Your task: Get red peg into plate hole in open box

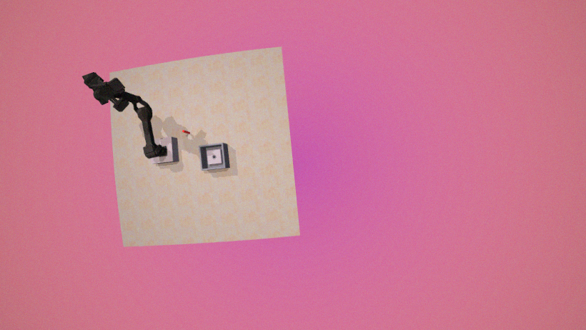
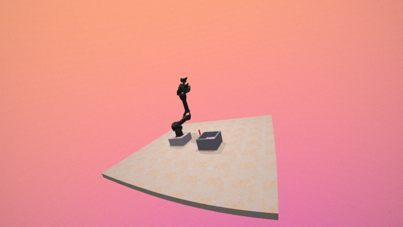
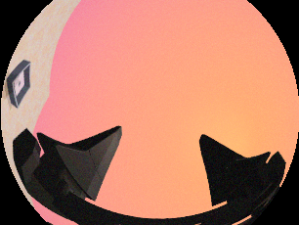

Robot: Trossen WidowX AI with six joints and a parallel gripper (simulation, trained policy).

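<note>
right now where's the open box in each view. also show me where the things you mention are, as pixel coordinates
top: the open box (image 1: pixel 227 156) (image 2: pixel 207 144) (image 3: pixel 13 91) sits just right of the arm's base
exterior: right of the base, past centre
wrist: far left edge, tilted
shared landmark: the pale plate (image 1: pixel 210 160) (image 2: pixel 209 137) (image 3: pixel 18 89) inside it

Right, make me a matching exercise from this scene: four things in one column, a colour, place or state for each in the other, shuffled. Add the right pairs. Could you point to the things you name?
Things
1. Peg (image 1: pixel 186 131) (image 2: pixel 199 132)
2. Box (image 1: pixel 227 156) (image 2: pixel 207 144) (image 3: pixel 13 92)
3. Plate (image 1: pixel 209 161) (image 2: pixel 210 137) (image 3: pixel 21 77)
4. Gripper (image 1: pixel 104 81) (image 2: pixel 186 82) (image 3: pixel 162 135)

Descriptions
A. Pale, with a hole in its middle
B. Raised high, fingers spread with nothing between them
C. Red, outside the walled container
D. Dark grey-blue, with an open top

Right pairs: 1-C, 2-D, 3-A, 4-B
</note>
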